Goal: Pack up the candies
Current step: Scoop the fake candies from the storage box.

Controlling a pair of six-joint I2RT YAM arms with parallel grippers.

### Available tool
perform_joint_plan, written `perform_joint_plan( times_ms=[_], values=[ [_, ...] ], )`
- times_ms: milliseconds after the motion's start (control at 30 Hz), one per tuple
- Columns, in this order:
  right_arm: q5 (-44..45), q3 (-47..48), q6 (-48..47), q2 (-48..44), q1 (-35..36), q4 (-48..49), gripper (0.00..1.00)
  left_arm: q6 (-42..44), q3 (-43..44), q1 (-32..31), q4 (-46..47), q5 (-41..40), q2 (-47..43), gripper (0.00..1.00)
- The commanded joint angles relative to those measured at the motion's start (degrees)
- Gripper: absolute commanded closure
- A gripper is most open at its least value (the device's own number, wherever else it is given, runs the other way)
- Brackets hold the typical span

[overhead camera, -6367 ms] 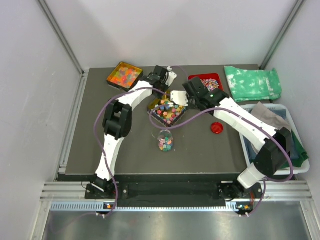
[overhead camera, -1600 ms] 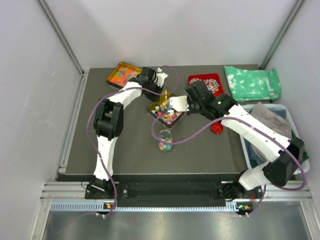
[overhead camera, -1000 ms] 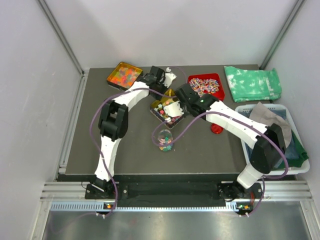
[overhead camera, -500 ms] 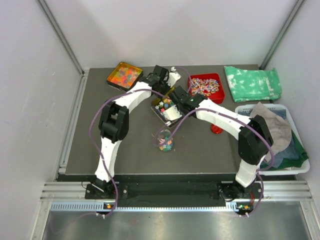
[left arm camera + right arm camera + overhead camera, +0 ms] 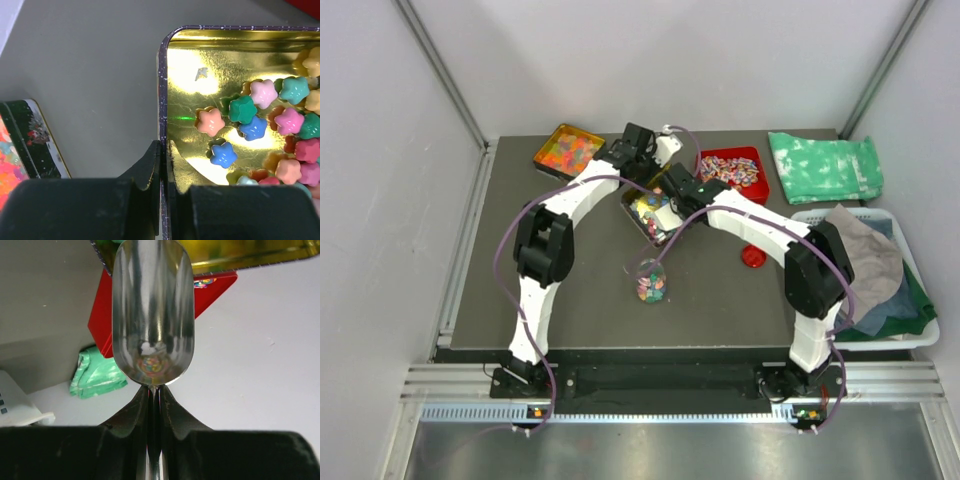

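While left gripper pinches the rim of the gold tin to steady it, right gripper clamps an empty steel scoop at the candies. Jar, toward near edge, part-filled.

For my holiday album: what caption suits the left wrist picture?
Left hand pinching the rim of a gold tin holding pastel star-shaped candies.

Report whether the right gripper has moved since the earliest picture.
Yes. The right gripper has shifted left, away from the red tray, whose left part its arm no longer covers.
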Motion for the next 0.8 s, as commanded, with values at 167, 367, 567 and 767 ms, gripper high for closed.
perform_joint_plan(
  times_ms=[167,367,567,767],
  values=[
    [2.17,1.95,-3.08,1.81,-1.07,2.11,1.0,0.34,0.61,-0.25,5.64,3.3,-8.5,1.0],
    [0.68,1.43,-3.61,1.54,-0.63,1.32,1.0,-0.18,1.22,-0.25,5.82,3.83,-8.94,1.0],
    [-0.21,1.33,-1.77,3.03,0.16,3.43,1.0,-1.24,0.61,-0.25,6.0,4.97,-8.76,1.0],
    [2.78,5.02,3.67,6.46,2.0,5.03,1.0,-1.68,0.87,-0.33,6.09,4.62,-8.33,1.0]
  ],
)
